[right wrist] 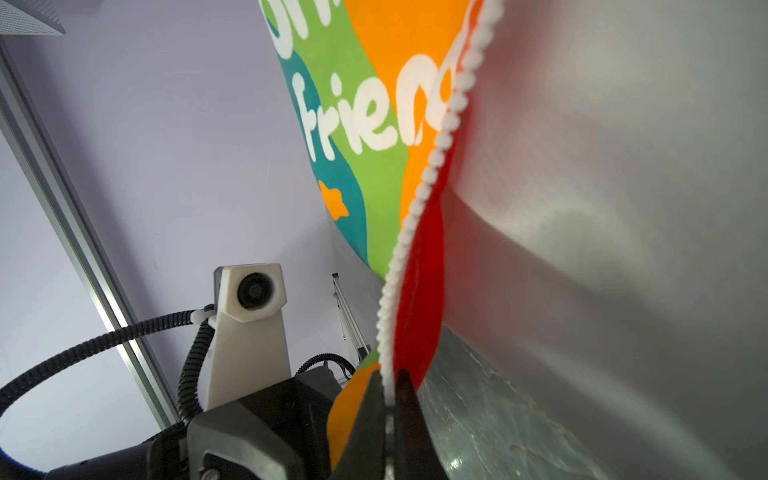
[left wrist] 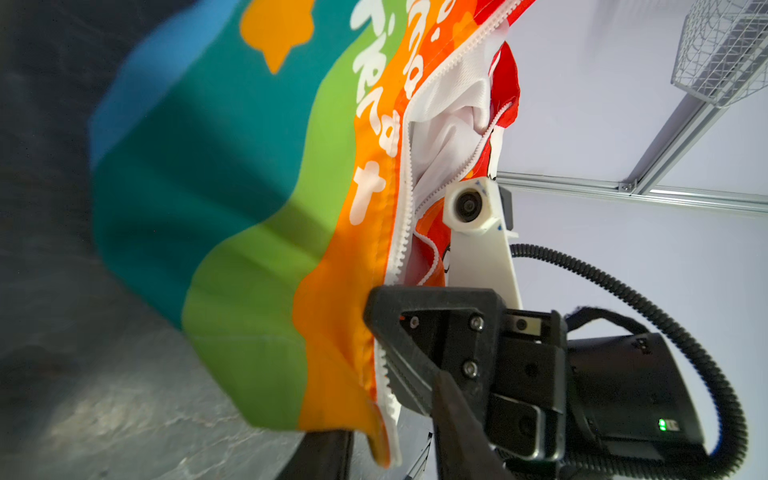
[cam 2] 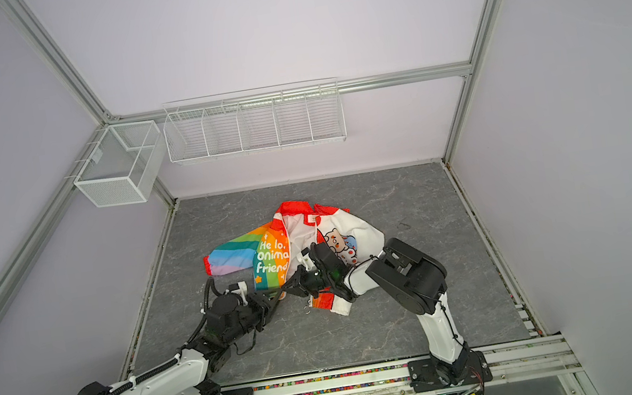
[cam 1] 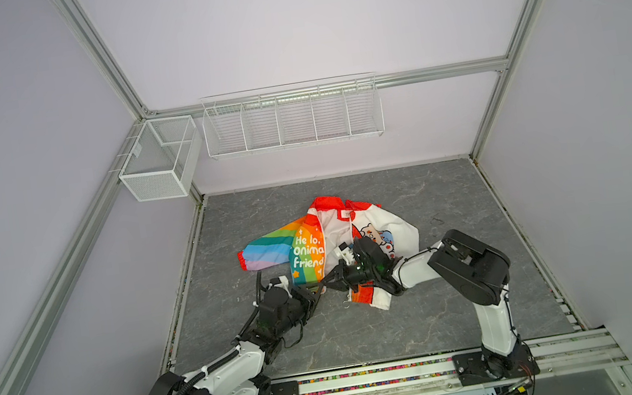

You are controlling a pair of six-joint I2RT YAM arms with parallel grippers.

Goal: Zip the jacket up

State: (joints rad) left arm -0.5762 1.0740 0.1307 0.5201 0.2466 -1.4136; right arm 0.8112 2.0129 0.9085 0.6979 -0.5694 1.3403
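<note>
The jacket (cam 1: 309, 250) (cam 2: 272, 255) lies unzipped on the grey table, rainbow panel on the left, white bear panel on the right, white lining showing between. Both grippers meet at its lower front opening. My right gripper (cam 1: 334, 279) (cam 2: 292, 283) (right wrist: 388, 382) is shut on the white zipper teeth (right wrist: 419, 199) along an edge of the front opening. My left gripper (cam 1: 320, 288) (cam 2: 277, 293) (left wrist: 386, 440) has its fingers apart, and the rainbow panel's bottom corner (left wrist: 353, 374) with its zipper tape hangs loose between them. A small metal ring (cam 1: 347, 303) lies by the white panel's hem.
A white wire rack (cam 1: 293, 120) hangs on the back wall and a mesh box (cam 1: 158, 160) on the left wall above the table. The arms' base rail (cam 1: 373, 379) runs along the front edge. Each wrist view shows the other arm's camera mount close by (left wrist: 469, 205) (right wrist: 251, 291).
</note>
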